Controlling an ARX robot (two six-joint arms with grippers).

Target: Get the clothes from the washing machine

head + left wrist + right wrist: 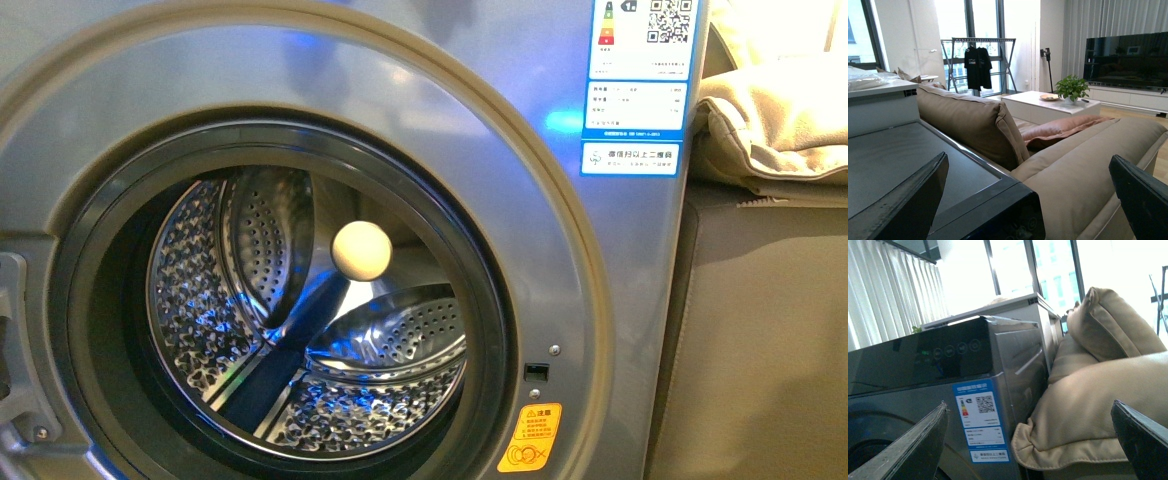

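The grey washing machine fills the front view, its porthole open onto the perforated steel drum. A round cream cap shows at the centre of the drum's back wall. A dark blue strip crosses the drum's bottom; I cannot tell whether it is the clothes or a drum rib. Neither gripper appears in the front view. My left gripper is open above the machine's black top corner, with nothing between its fingers. My right gripper is open and empty beside the machine's front corner, near its blue-white label.
A beige sofa cushion presses against the machine's right side, seen also as the cushion in the right wrist view. An orange sticker sits low on the machine's front. Behind the sofa are a white coffee table, a plant and a TV.
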